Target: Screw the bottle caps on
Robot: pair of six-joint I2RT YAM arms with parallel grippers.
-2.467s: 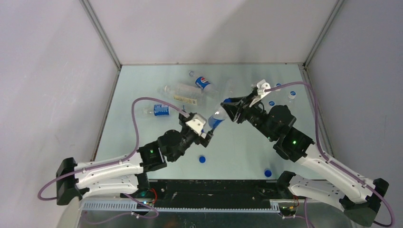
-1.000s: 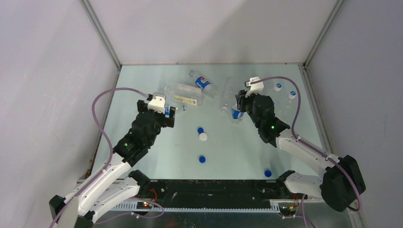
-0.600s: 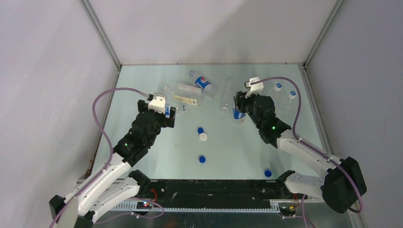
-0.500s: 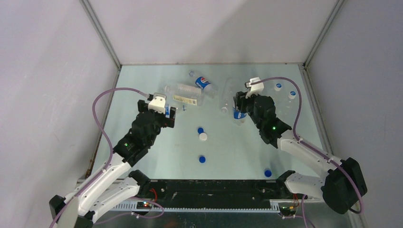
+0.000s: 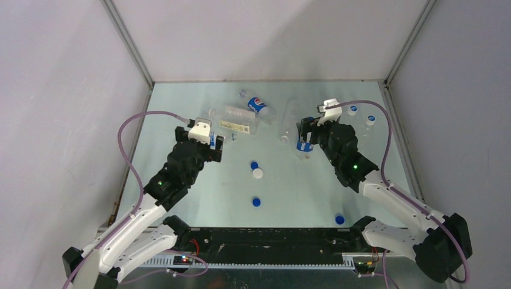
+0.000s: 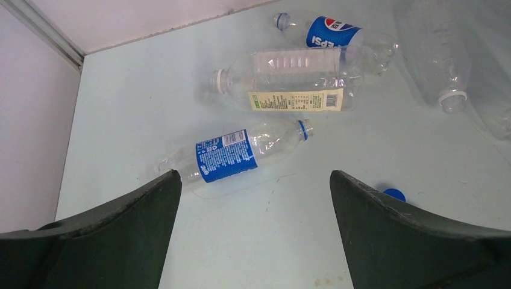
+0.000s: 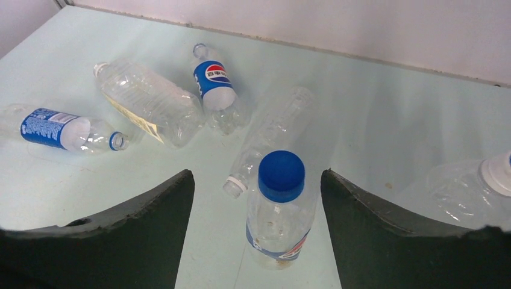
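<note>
Bottle caps: a blue cap point(image 7: 281, 175) tops the upright bottle point(image 7: 278, 235) at two o'clock on the table point(image 5: 289, 192), between the right gripper's point(image 7: 256, 176) spread fingers. A white cap point(image 5: 258, 173) lies loose near centre. The left gripper point(image 6: 254, 174), fingers wide apart, hovers over a lying uncapped bottle point(image 6: 226, 155) toward nine o'clock.

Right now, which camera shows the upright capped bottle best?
Right wrist: the bottle stands centred and close, with its blue cap on and part of its label visible. The top view shows it only small and from above. The left wrist view shows only a sliver of its base.
</note>
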